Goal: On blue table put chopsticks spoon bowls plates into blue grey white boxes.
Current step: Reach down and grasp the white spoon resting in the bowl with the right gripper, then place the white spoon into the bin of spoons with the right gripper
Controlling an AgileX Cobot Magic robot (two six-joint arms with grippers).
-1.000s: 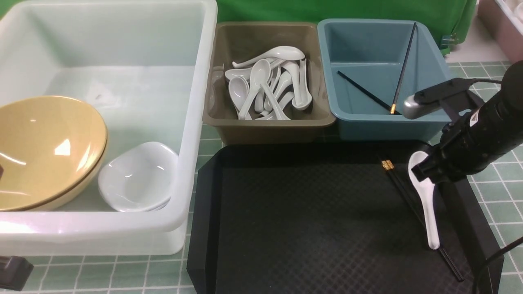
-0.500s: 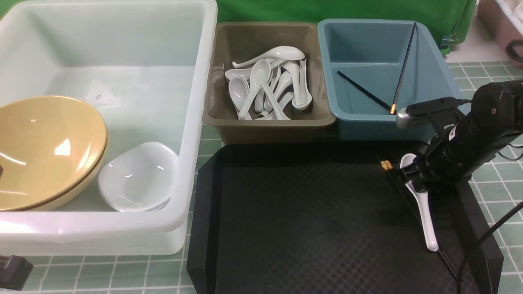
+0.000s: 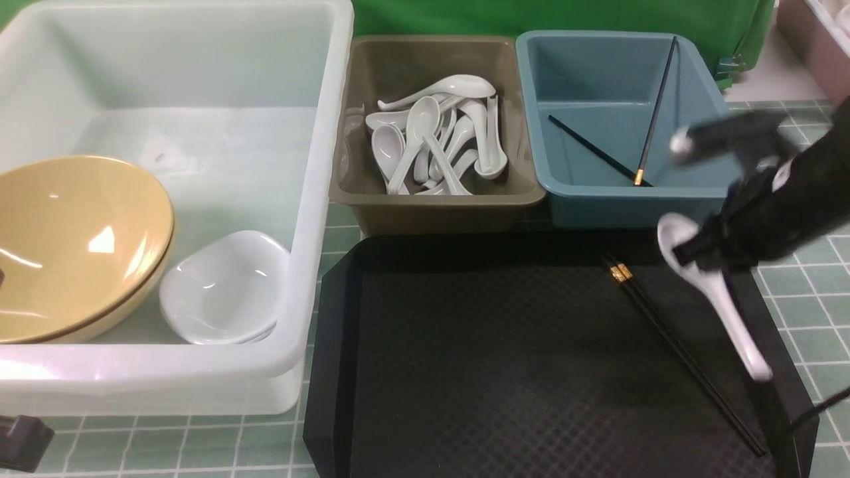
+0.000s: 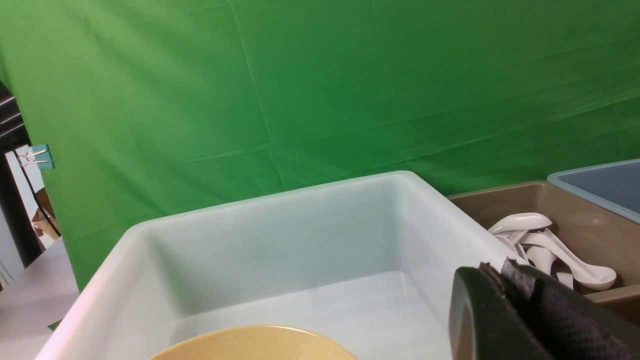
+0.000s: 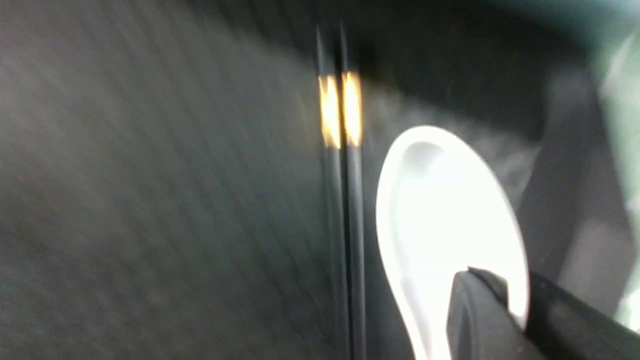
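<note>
Right gripper [image 3: 690, 251] is clamping a white spoon [image 3: 714, 299] at the bowl end; jaws are closing on the bowl's rim, and in the right wrist view one dark finger [image 5: 480, 310] is overlapping the bright bowl of the spoon [image 5: 440, 210]. The handle is slanting down and away to the right from the gripper, over the right part of the black tray [image 3: 498, 345]. Cannot tell whether the handle tip is touching the tray; the arm and spoon are showing motion blur. A pair of chopsticks [image 3: 677, 345] is lying on the tray just left of the spoon, gold bands toward the boxes, running diagonally toward the tray's near right corner. The blue box [image 3: 631, 199] is sitting just behind the tray, beyond the gripper, and is holding two loose chopsticks [image 3: 654, 113]. The grey box [image 3: 431, 202], to its left and touching it, is holding a heap of white spoons [image 3: 435, 143]. The white box [image 3: 312, 199] at far left is holding a yellow bowl [image 3: 73, 245] with small white dishes [image 3: 222, 289] beside it. All are resting on the green tiled worktop [image 3: 199, 445]. Left gripper [image 4: 500, 285] is hovering in front of the white box, jaws closed, gripping nothing.
</note>
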